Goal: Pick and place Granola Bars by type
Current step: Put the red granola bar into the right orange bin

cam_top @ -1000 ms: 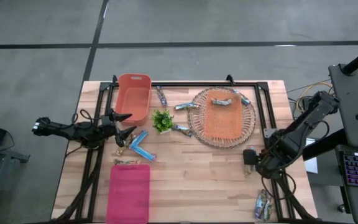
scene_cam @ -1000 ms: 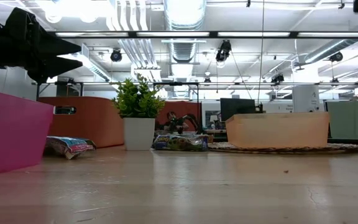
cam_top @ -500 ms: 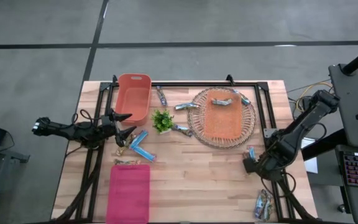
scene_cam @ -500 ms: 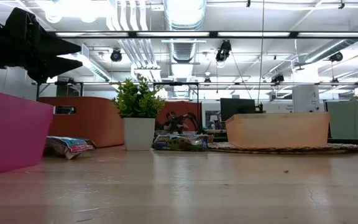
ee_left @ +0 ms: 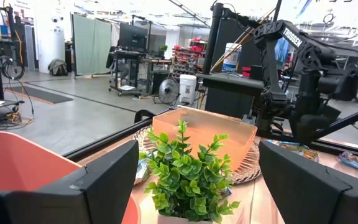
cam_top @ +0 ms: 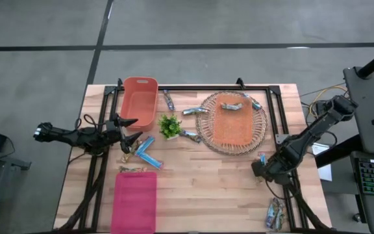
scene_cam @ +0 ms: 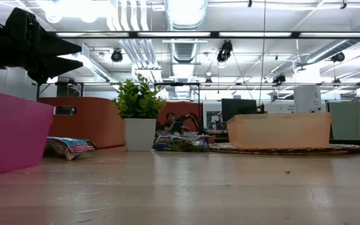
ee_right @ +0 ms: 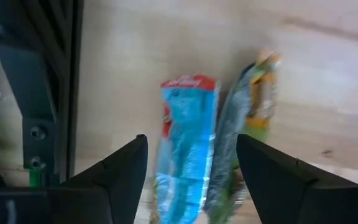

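Note:
Granola bars lie scattered on the wooden table. A bright blue bar [ee_right: 185,143] and a silver-green bar [ee_right: 244,124] lie side by side near the right edge, seen as bars [cam_top: 262,158] in the right wrist view. My right gripper [ee_right: 191,140] hangs open above them, pointing down, and appears as a dark gripper [cam_top: 260,171] from above. Two blue bars [cam_top: 145,151] and a tan one [cam_top: 130,169] lie near my left gripper [cam_top: 132,130], which waits open and level beside the plant [cam_top: 169,125].
An orange bin [cam_top: 139,101] stands at the far left and a pink bin [cam_top: 135,201] at the near left. A round wicker tray [cam_top: 260,123] holds an orange tray with bars. More bars lie at the near right corner [cam_top: 274,213]. A black frame runs along the right edge [cam_top: 284,140].
My right gripper has come down toward the table over the two bars at the right edge, drifting a little toward the near edge and rolling about its own axis. The bars have stayed put.

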`<state>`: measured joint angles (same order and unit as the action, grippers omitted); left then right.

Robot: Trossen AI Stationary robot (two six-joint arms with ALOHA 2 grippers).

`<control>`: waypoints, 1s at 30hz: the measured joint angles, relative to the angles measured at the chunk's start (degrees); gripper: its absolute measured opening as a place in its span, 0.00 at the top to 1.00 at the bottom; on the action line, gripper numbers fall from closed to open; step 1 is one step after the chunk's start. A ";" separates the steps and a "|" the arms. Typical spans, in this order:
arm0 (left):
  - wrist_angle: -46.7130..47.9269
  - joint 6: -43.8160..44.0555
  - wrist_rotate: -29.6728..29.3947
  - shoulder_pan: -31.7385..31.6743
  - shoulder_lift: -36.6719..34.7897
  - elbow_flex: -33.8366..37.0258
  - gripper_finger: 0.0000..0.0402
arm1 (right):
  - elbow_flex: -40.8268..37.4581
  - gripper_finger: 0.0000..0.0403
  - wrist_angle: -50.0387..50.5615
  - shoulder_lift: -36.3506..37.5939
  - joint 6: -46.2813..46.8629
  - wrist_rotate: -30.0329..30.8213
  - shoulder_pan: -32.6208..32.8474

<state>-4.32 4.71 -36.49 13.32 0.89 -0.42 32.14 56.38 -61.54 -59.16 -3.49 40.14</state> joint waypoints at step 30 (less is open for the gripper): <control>0.00 0.00 0.00 -0.02 0.02 0.00 0.22 | -6.95 0.64 -6.85 -2.40 -2.40 -0.52 -7.58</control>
<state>-4.32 4.71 -36.49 13.30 0.91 -0.42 25.19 49.53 -63.94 -61.56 -4.01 32.56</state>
